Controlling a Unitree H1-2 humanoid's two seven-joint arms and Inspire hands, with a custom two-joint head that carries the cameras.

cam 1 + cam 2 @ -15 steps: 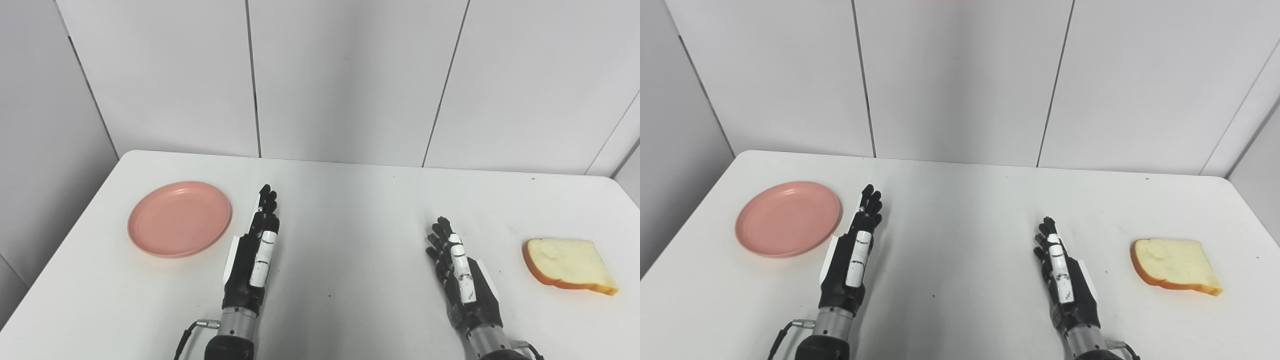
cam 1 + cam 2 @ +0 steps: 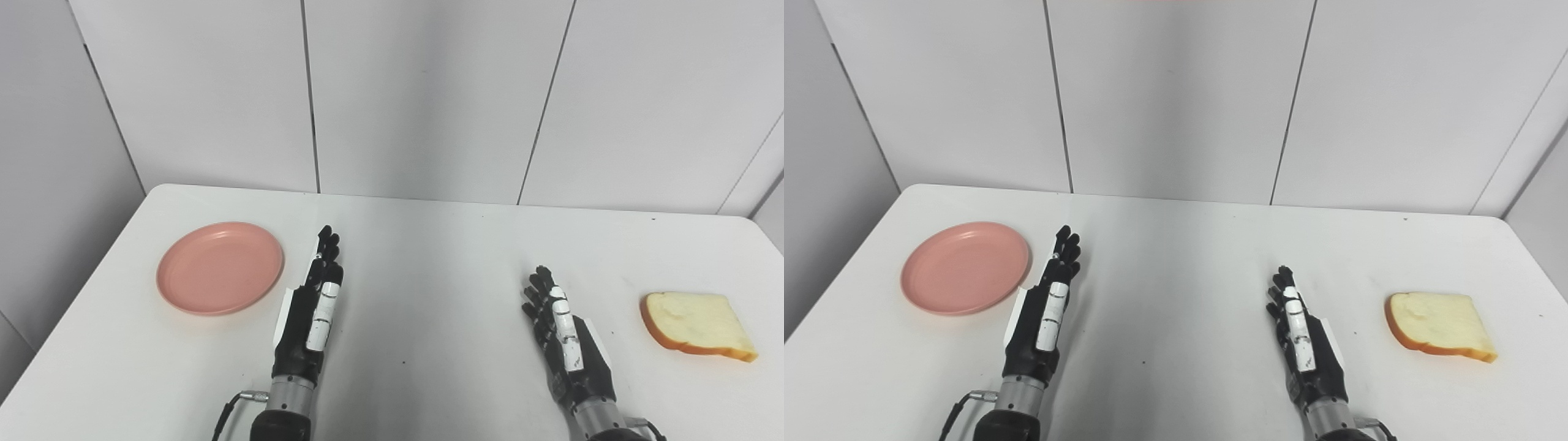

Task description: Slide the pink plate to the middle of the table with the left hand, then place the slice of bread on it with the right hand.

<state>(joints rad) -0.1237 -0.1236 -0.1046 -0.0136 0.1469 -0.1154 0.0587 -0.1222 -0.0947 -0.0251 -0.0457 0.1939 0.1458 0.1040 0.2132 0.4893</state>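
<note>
A pink plate point(image 2: 202, 285) lies empty on the left part of the white table point(image 2: 429, 263). A slice of bread point(image 2: 695, 326) with a brown crust lies flat near the right edge. My left hand point(image 2: 312, 312) stands edge-on just right of the plate, fingers stretched forward, open and apart from the plate's rim. Right of the middle, my right hand point(image 2: 563, 337) is held the same way, open and holding nothing, a short way left of the bread.
White wall panels point(image 2: 429, 92) rise behind the table's far edge. A black cable point(image 2: 229, 407) loops off my left wrist near the front edge. Bare tabletop lies between my two hands.
</note>
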